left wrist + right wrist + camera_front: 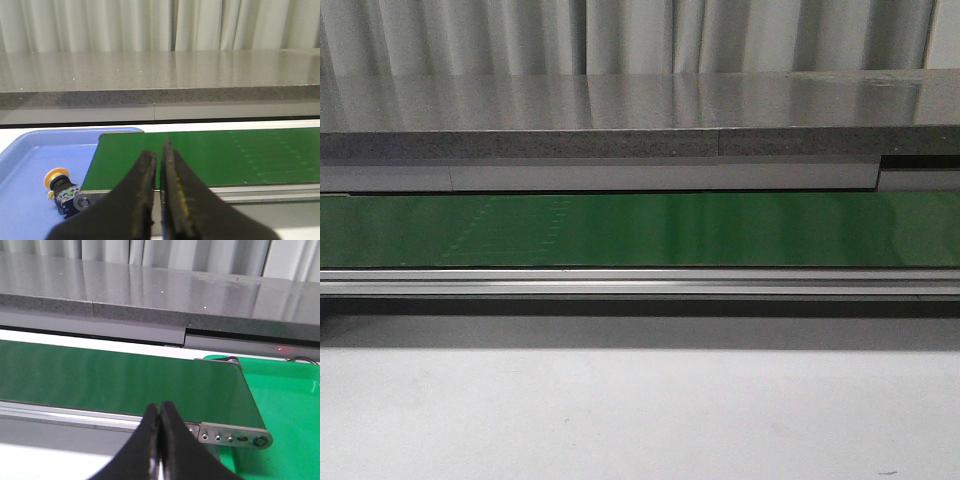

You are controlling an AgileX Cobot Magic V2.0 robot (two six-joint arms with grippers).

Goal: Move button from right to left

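The left gripper (161,150) has its black fingers nearly pressed together, a thin gap between them, holding nothing, above the near edge of the green conveyor belt (210,155). The right gripper (159,410) is closed and empty over the belt's other end, beside a green tray (285,405). The button (61,186), yellow-capped, lies in a blue tray (30,150) near the belt's roller end.
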